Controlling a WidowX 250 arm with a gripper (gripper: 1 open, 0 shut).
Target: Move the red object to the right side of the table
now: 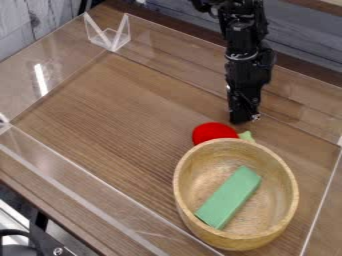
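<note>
The red object (211,133), a small strawberry with a green cap at its right, lies on the brown wood-grain table (120,110) just behind the rim of the wooden bowl. My gripper (242,114) points down at the tabletop just behind and slightly right of the strawberry. Its fingers are shut with nothing visible between them. A small gap separates the fingertips from the strawberry.
A round light wooden bowl (187,195) holding a flat green block (230,196) stands at the front right. Low clear acrylic walls (80,205) border the tabletop. A clear folded stand (107,33) sits at the back left.
</note>
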